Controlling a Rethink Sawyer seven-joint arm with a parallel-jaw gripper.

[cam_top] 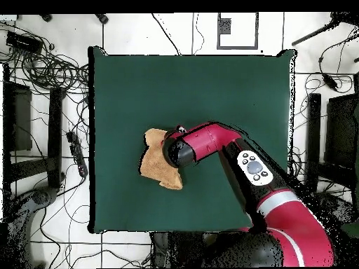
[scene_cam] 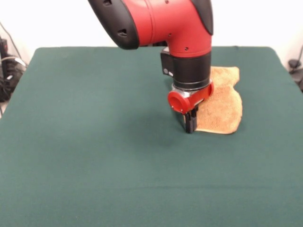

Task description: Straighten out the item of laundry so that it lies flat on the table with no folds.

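Clearly unfinished, the towel [scene_cam: 222, 101] lies bunched and folded toward one side of the table [scene_cam: 94, 142], while the gripper [scene_cam: 190, 124] presses its edge, clenched.

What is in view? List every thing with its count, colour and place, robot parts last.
towel: one, golden-orange, crumpled with folds, on the table's far right part in the front view, partly behind the end effector.
table: one, dark green matte top, filling most of the front view.
cables: several, black, on the white floor left of the table in the overhead view.
arm: one, red and black, reaching from the base over the table to the towel.
end effector: one, black below a red collar, tips down at the towel's near left edge; shut.
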